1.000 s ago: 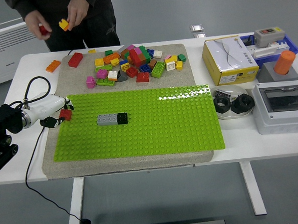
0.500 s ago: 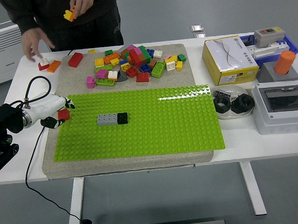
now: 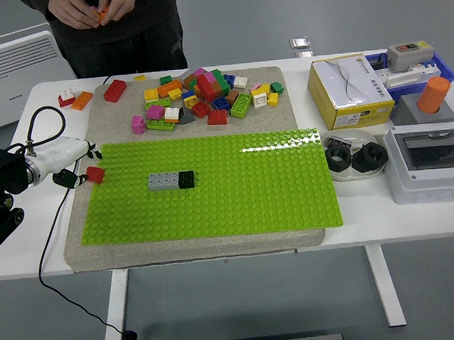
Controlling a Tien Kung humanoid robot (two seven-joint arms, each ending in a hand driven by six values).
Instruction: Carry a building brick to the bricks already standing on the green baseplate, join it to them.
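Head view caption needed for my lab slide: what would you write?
Left hand beside a red brick at the green baseplate edge, apart from the joined grey and black bricks.

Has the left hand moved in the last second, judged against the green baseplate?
Yes. The left hand, beside a small red brick, has drawn back leftward, off the left edge of the green baseplate.

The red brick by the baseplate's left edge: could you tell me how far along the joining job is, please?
Done: a grey brick and black brick stand joined on the green baseplate. In hand: the left hand is at the red brick at the left edge; grip unclear. Left: carrying it over and pressing it on.
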